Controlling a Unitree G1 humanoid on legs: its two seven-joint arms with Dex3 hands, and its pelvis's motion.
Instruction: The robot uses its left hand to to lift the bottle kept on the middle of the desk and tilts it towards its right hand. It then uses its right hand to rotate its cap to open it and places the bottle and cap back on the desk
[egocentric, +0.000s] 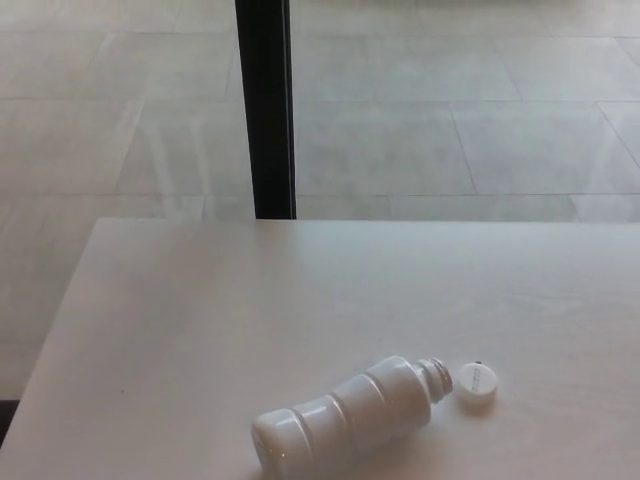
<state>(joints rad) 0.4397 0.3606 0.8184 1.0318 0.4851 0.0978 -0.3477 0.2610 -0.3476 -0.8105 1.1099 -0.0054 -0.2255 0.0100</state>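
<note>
A white ribbed plastic bottle (345, 418) lies on its side on the pale desk (250, 300), near the front edge. Its base points to the lower left and its open threaded neck (437, 375) to the upper right. The white cap (476, 384) rests flat on the desk just right of the neck, very close to it or touching. Neither of my hands shows in the head view.
A black vertical post (266, 105) stands behind the desk's far edge, left of centre. Beyond it lies a grey tiled floor (450, 120). The desk's left edge (60, 320) runs diagonally down the picture's left side.
</note>
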